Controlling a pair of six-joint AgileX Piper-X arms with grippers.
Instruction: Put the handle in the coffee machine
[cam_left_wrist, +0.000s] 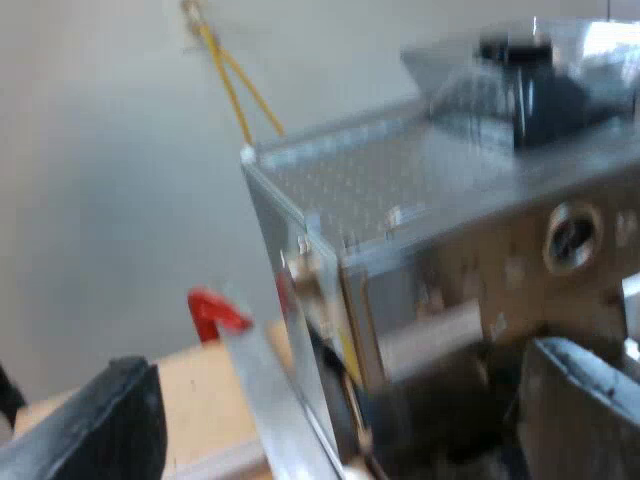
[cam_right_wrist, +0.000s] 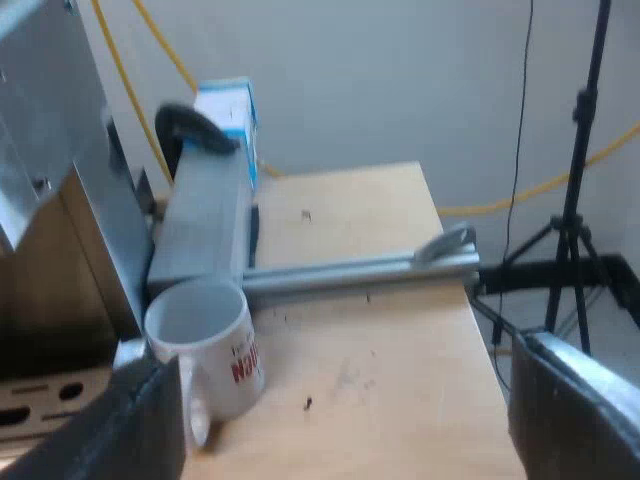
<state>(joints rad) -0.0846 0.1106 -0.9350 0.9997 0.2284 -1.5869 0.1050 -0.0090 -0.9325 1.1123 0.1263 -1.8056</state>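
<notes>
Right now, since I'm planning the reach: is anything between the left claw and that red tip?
Yes, it seems: a metal strip beside the coffee machine runs up to the red tip, at its far end. The open left claw is at the machine's front.

- The espresso machine (cam_left_wrist: 400, 200) is a silver metal box standing upright, with a flat perforated top.
- Its clear bean hopper (cam_left_wrist: 520, 70) has a dark cap.
- A red tip (cam_left_wrist: 212, 312) shows just beside the machine's corner. I cannot tell if it is the handle's end.

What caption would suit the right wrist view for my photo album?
Open right gripper over a wooden table, a white mug with red lettering standing upright close by.
</notes>
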